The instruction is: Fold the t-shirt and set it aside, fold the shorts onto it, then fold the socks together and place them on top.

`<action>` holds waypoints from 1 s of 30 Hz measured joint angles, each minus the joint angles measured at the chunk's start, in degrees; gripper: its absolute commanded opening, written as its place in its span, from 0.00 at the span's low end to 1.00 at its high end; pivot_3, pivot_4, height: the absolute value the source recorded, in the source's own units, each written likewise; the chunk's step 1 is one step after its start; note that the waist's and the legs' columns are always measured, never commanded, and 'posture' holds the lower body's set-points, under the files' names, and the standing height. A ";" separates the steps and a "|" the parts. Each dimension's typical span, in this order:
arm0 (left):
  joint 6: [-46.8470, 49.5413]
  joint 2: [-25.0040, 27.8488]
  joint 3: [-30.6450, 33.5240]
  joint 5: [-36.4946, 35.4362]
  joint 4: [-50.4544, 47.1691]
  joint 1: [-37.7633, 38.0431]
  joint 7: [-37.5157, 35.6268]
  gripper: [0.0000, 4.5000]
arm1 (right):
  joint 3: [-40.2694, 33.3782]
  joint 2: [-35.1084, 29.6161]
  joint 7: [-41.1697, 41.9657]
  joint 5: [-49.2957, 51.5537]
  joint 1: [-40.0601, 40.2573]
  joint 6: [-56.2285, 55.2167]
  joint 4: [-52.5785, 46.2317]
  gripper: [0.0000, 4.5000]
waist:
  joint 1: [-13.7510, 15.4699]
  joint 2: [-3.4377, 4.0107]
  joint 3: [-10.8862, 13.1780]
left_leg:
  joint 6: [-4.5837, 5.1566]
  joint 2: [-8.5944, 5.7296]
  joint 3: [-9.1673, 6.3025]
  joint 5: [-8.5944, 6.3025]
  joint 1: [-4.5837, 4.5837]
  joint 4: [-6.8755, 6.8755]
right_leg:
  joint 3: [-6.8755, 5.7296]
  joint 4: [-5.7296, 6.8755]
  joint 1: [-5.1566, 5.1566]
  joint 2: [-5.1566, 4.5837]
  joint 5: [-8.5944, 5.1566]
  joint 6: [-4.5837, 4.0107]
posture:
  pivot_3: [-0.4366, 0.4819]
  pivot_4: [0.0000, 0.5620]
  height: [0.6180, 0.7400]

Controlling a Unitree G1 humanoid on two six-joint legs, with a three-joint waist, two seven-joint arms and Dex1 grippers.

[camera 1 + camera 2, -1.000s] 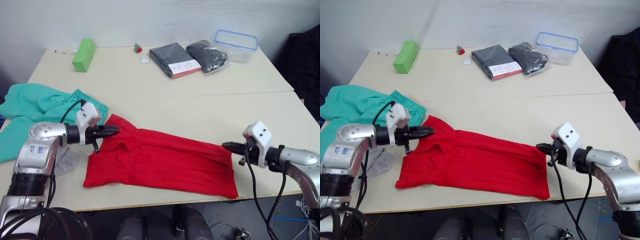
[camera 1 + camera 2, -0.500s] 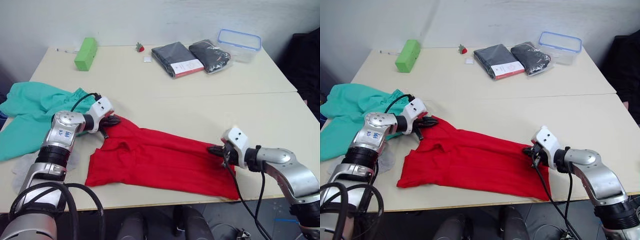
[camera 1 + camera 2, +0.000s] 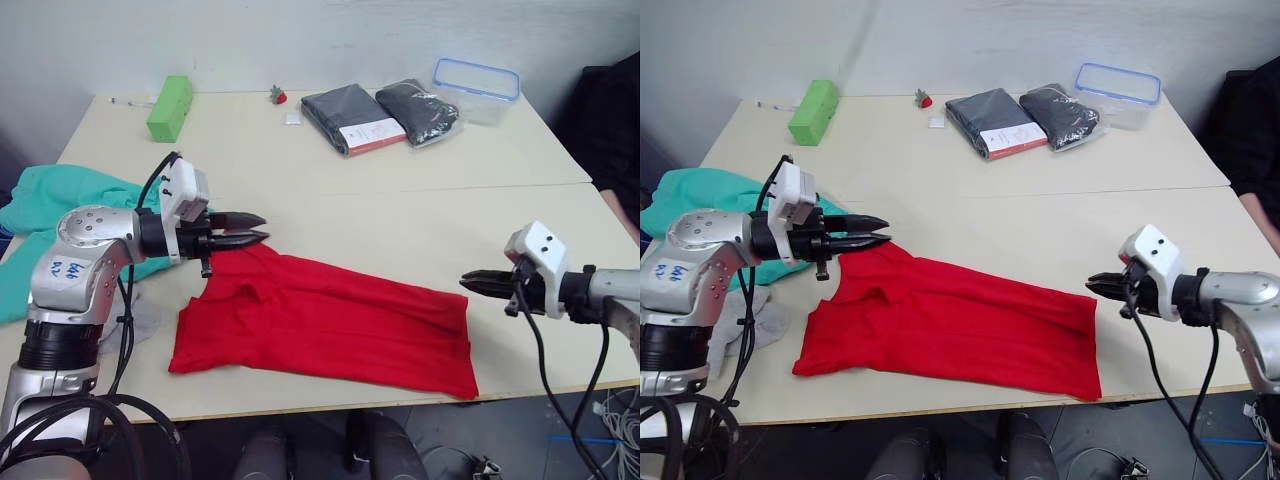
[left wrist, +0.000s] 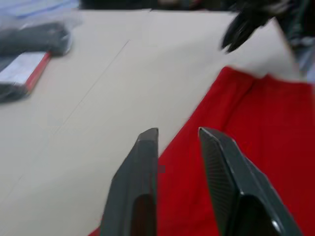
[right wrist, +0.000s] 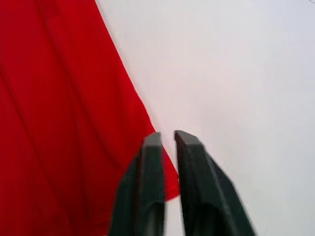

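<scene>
Head views: t-shirt (image 3: 320,325) lies spread on the near part of the tabletop (image 3: 400,190), roughly flat w/ a few ridges, neck end toward the robot's left, hem toward its right; shorts (image 3: 60,215) bunched at the left edge of the tabletop, partly behind the left arm; socks (image 3: 755,320) grey, just beside the tee's left sleeve, below that arm.

Left gripper (image 3: 255,227) hovers over the tee's shoulder corner, apart from the cloth; left wrist view shows its 2 jaws parted w/ a clear gap, nothing between them. Right gripper (image 3: 1098,284) sits just off the tee's far hem corner, not touching; right wrist view shows jaws nearly together, only a thin slit, nothing held, red hem edge right under the tips.

Handling, as a judgement: thin cotton, light, limp, no stiffness; it'll drape & drag rather than slide as 1 piece, so a 1-point lift would let it sag & crumple. Best holds look like the 2 corners on 1 long side, shoulder seam for the left, hem corner for the right; pinch low to catch both layers, lift together, carry across evenly. Not fragile, not slippery; main risk is catching 1 layer only, or cloth snagging on a ridge.

Far side: green block (image 3: 168,108), 2 dark packaged garments (image 3: 385,115), clear container (image 3: 475,90); well apart from the work.
</scene>
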 measured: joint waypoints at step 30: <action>1.23 1.80 -3.65 -3.68 -11.37 2.02 -1.89 1.00 | 16.67 4.16 5.86 -8.62 -12.19 0.69 10.23 0.00 | -0.62 0.09 0.05 | -0.10 -0.02 0.00 0.05 0.00 0.00 | 0.00 -0.02 -0.01 0.15 -0.02 -0.03 | 0.48 0.27 1.00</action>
